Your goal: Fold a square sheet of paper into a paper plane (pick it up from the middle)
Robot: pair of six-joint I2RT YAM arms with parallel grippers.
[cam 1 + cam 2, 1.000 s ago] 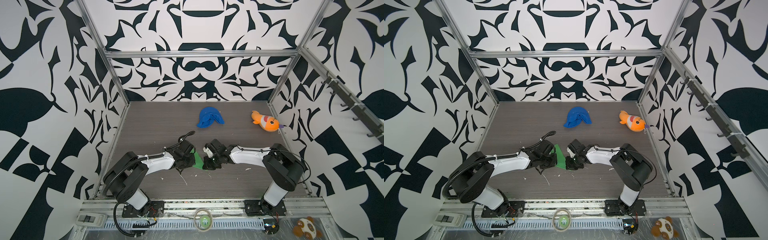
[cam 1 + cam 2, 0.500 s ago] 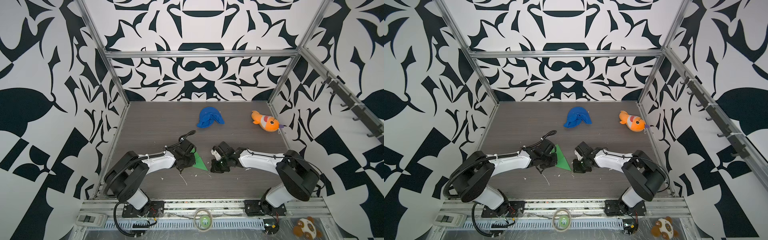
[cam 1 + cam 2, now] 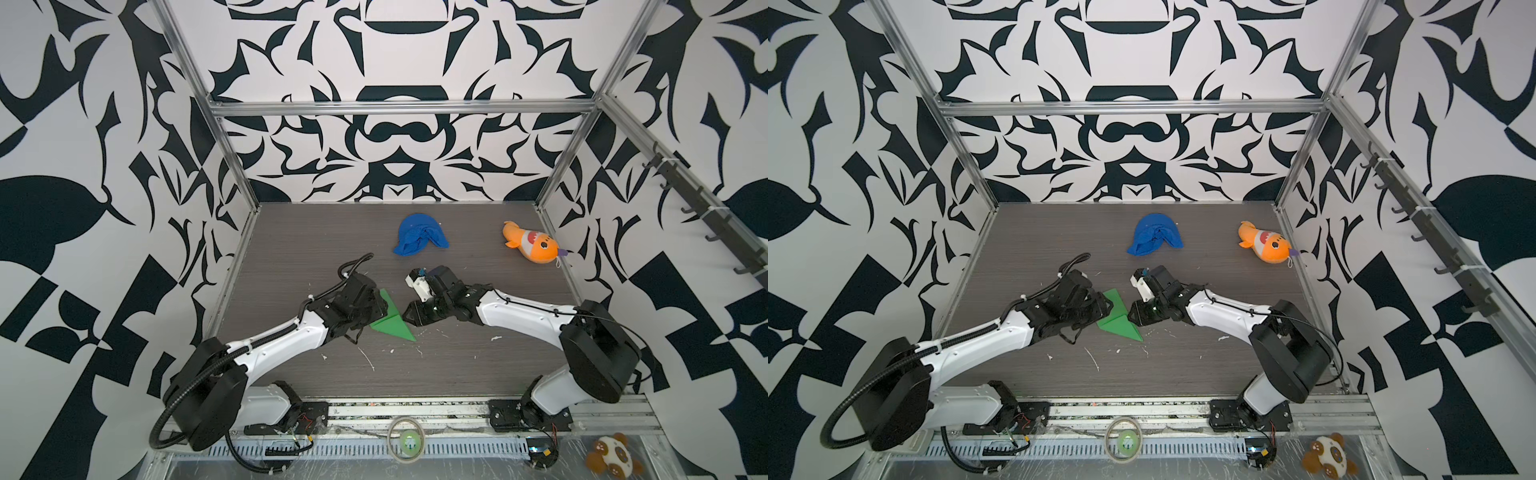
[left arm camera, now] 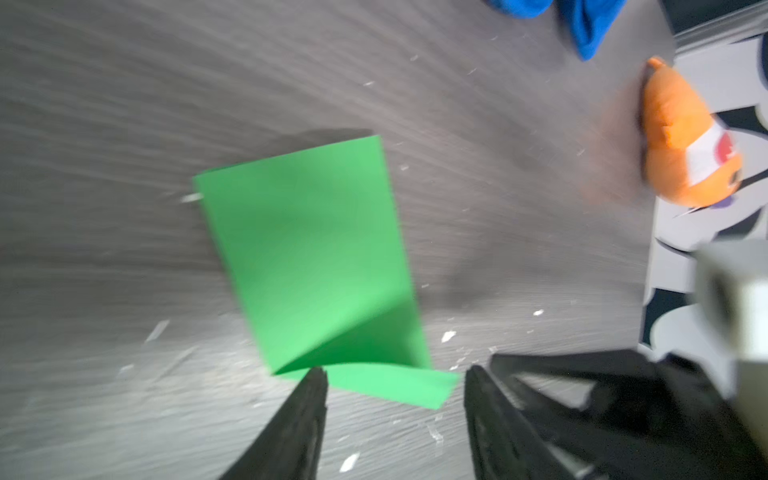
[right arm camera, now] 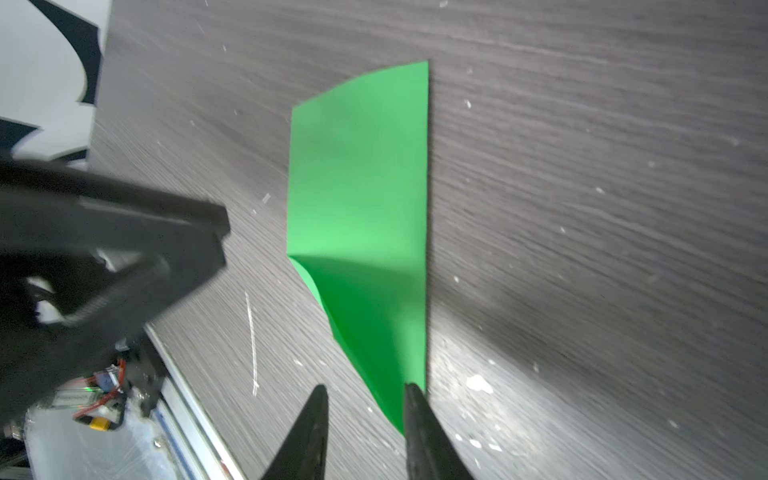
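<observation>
The bright green square sheet of paper [image 3: 392, 322] [image 3: 1119, 320] lies folded on the dark table between the two arms. It forms a pointed, creased shape, not yet a paper plane, with one flap raised. My left gripper [image 3: 380, 309] [image 3: 1100, 309] is at its left side. In the left wrist view that gripper [image 4: 395, 374] is open, with the paper's [image 4: 316, 257] near edge by its fingertips and nothing pinched. My right gripper [image 3: 406, 311] [image 3: 1132, 313] is at the paper's right side. It stands open [image 5: 365, 388], one fingertip [image 5: 411, 399] over the narrow end of the paper [image 5: 361, 187].
A blue cloth lump [image 3: 419, 235] and an orange plush fish [image 3: 532, 247] lie toward the back. Small white scraps [image 3: 368, 359] dot the table in front of the paper. A tape roll [image 3: 405, 442] and a brown plush toy [image 3: 611, 459] sit beyond the front rail.
Both grippers were shut a second ago and now stand open. The paper, pressed down by them before, now rests loose on the table.
</observation>
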